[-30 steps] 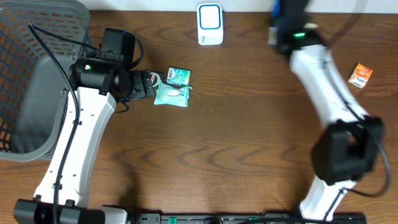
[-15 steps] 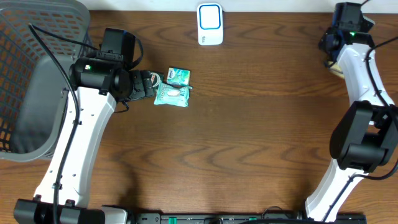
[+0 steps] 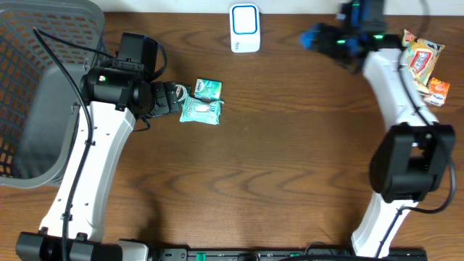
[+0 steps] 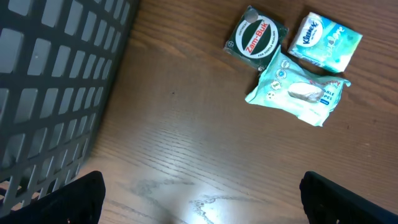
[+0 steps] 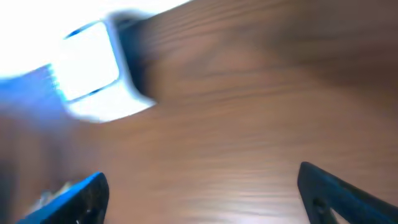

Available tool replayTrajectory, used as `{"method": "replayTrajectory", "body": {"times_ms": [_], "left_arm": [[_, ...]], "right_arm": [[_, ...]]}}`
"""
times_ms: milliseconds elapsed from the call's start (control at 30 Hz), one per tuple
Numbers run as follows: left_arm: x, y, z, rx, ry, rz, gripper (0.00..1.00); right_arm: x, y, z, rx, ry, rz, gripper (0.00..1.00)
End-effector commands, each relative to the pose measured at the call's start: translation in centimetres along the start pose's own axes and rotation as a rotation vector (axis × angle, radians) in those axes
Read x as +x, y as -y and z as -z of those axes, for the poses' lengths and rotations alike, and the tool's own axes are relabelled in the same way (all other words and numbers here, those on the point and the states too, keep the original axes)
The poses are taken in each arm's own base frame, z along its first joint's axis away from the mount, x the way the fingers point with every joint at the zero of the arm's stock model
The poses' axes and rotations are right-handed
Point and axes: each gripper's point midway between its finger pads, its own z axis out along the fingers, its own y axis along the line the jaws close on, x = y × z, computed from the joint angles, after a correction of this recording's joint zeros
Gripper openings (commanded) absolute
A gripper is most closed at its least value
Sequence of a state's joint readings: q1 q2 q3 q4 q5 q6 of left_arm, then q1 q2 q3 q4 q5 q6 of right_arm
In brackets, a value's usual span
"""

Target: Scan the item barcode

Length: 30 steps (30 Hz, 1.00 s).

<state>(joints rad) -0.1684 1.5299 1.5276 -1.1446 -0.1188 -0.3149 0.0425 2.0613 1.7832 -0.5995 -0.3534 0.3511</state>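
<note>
Beside my left tool (image 3: 171, 100) sits the basket (image 3: 43, 87). The tool's fingers are spread wide and empty, with the tin (image 4: 255, 35), wipes pack (image 4: 298, 92) and tissue pack (image 4: 326, 37) just ahead, untouched. Further right, my right tool (image 3: 319, 36) has swung back toward the scanner (image 3: 245, 27), fingers spread, holding nothing. Well beyond it lies a snack bag (image 3: 419, 56) that was not on the table (image 3: 290, 159) a second ago, next to the orange packet (image 3: 438, 88). I judge that item scanned and set down; the next one waits by my left tool.
</note>
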Motion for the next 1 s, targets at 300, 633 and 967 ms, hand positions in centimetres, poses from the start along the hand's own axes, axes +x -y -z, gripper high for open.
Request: {"method": "replayTrajectory", "body": {"times_ms": [300,633,967], "left_arm": [[-0.1,-0.3,0.1,-0.016,0.007,0.007,0.99],[-0.1,-0.3,0.1,-0.016,0.007,0.007,0.99],[-0.1,-0.4,0.1,-0.016,0.007,0.007,0.99]], "right_arm": [[14.2,-16.7,-7.3,-0.164,-0.247,0.179,0.74],[21.3,-18.1,-8.8,-0.094,-0.390,0.215,0.63],[24.1,-17.1,-10.9,0.013,-0.408,0.176,0.60]]}}
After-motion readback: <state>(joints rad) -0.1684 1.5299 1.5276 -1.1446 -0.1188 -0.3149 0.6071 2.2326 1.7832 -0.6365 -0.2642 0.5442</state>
